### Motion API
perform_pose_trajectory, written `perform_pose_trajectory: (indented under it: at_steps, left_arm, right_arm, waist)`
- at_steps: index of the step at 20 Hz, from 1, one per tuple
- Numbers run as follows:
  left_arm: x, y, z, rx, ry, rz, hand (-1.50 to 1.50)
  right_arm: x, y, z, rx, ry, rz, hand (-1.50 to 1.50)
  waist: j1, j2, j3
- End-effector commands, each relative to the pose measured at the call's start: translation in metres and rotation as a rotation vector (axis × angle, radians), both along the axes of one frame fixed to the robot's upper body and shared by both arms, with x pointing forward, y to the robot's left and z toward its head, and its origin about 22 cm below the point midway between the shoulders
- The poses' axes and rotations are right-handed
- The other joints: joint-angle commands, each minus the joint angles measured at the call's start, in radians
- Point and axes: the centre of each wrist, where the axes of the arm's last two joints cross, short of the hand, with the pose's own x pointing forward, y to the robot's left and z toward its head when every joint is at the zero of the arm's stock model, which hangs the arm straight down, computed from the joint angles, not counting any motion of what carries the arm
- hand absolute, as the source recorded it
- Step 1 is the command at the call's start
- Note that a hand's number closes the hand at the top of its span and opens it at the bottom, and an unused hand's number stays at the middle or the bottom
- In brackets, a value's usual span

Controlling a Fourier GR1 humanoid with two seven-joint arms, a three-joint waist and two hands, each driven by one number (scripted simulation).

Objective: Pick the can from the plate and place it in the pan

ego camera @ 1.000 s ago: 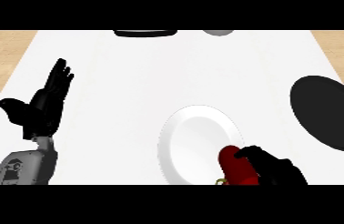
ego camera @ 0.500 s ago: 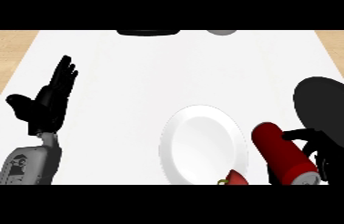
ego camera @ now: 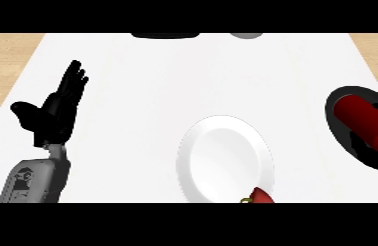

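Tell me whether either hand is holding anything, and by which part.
The left hand rests open, holding nothing. The red can is over the pan; the right hand cannot be made out, so any hold is unclear.

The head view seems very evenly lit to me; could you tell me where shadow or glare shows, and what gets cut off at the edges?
Head view: flat, even light, no glare on the white plate; only faint shading round its rim. The black pan and red can are cropped by the right edge; a red object is cut by the bottom edge. The left hand rests open, fingers up.
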Motion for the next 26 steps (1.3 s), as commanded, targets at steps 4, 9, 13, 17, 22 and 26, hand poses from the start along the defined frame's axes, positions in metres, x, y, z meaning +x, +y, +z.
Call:
perform_pose_trajectory:
  at_steps: [4,9,13,17,22,26]
  left_arm:
    - [-0.001,-0.004,-0.009,-0.008,-0.005,-0.005,0.00]
    - [0.001,-0.018,-0.012,-0.009,-0.007,-0.048,0.00]
    - [0.008,-0.017,-0.005,-0.016,-0.015,-0.038,0.00]
    - [0.006,-0.015,0.009,-0.010,-0.016,-0.051,0.00]
    - [0.005,-0.025,0.008,-0.013,-0.018,-0.068,0.00]
    - [0.003,-0.013,-0.006,0.006,-0.027,-0.050,0.00]
  right_arm:
    - [0.031,-0.087,-0.040,-0.141,0.009,-0.111,1.50]
    - [0.069,-0.125,-0.044,-0.170,0.015,-0.189,1.50]
    - [0.068,-0.151,-0.064,-0.168,0.019,-0.197,1.50]
    - [0.078,-0.148,-0.082,-0.153,0.045,-0.182,1.50]
    - [0.070,-0.164,-0.084,0.158,0.241,-0.088,-1.50]
    - [0.059,-0.150,-0.122,0.248,0.260,-0.012,-1.50]
  waist:
    - [0.015,0.006,0.001]
    - [0.035,0.010,0.001]
    - [0.042,0.015,0.003]
    - [0.063,0.017,0.005]
    - [0.061,0.017,0.006]
    - [0.054,0.023,0.007]
